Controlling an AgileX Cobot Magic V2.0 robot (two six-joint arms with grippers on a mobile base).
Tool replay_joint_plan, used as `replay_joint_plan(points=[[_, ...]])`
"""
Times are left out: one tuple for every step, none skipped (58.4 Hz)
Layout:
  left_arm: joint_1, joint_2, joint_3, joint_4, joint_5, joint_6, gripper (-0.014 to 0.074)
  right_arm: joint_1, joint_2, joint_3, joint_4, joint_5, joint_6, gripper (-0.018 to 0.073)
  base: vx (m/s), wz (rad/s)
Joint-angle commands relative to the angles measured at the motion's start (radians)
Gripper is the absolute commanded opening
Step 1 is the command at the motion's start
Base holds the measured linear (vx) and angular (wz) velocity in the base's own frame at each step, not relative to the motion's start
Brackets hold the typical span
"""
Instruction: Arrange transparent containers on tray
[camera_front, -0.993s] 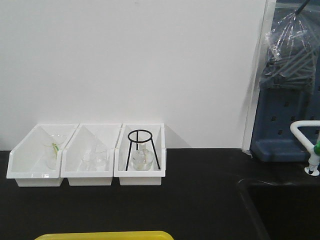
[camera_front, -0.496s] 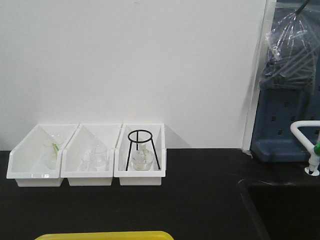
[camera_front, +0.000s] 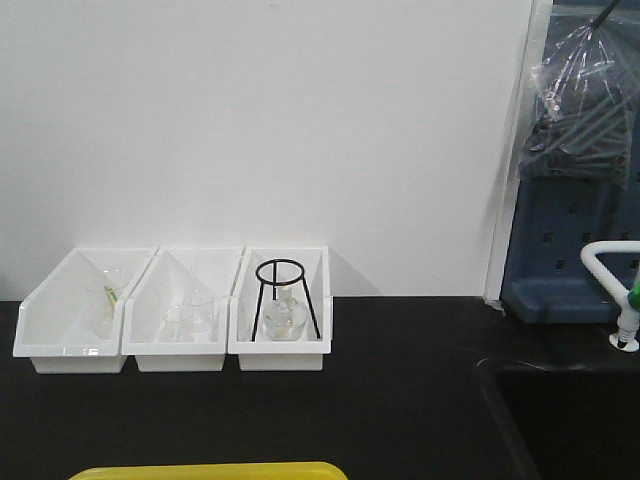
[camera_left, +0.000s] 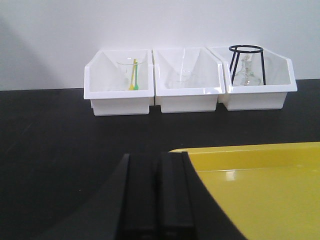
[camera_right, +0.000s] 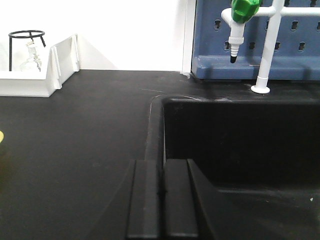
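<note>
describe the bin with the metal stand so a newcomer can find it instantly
Against the white wall, three white open-front plastic bins sit in a row on the black countertop. Take the rightmost white bin. Only it holds a black wire tripod stand with a ring top over a clear glass flask.

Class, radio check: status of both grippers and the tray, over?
Left gripper and right gripper: jaws shut, empty. Yellow tray bare where visible. No test tubes in view. Nothing blocking.

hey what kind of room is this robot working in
Most likely a lab bench: a black sink with a green-handled tap, glass flasks in white bins, and a tripod stand.
</note>
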Motion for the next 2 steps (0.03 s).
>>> replay_joint_plan(points=[[0.002,-0.013,0.031,-0.006,-0.081,-0.005,-0.0006,-0.001,0.012,0.010,-0.001,-0.081,-0.007,-0.0011,0.00,0.00],[0.002,-0.013,0.031,-0.006,-0.081,-0.005,-0.0006,-0.001,0.012,0.010,-0.001,-0.081,-0.007,-0.0011,0.00,0.00]])
